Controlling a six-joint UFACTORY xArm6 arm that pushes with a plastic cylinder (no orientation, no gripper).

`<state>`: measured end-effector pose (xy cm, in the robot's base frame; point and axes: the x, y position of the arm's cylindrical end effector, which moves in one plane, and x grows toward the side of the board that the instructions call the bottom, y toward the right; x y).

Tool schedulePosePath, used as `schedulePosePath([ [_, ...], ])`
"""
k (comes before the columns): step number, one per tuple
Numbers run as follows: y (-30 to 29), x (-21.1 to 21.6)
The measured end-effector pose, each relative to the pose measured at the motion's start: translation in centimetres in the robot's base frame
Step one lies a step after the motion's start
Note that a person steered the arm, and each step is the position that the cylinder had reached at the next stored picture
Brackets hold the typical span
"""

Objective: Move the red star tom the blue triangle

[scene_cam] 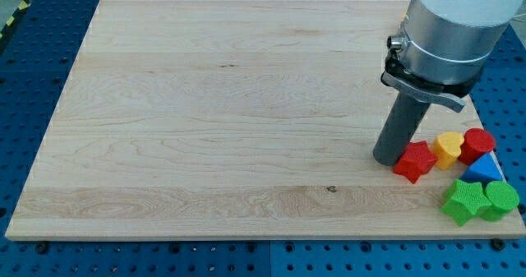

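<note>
The red star [415,161] lies near the view's bottom right on the wooden board [230,113]. The blue triangle [484,169] lies to its right, with the yellow heart [448,148] between and above them. My tip [388,159] rests on the board, touching the red star's left side. The rod rises from it to the arm's grey cylinder [448,30] at the view's top right.
A red round block [477,144] sits above the blue triangle. A green star [464,200] and a green round block [498,200] sit below it, at the board's right edge. A blue perforated table [25,80] surrounds the board.
</note>
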<state>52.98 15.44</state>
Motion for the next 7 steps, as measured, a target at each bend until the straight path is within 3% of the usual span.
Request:
schedulePosePath([
  [7, 2.1, 1.9],
])
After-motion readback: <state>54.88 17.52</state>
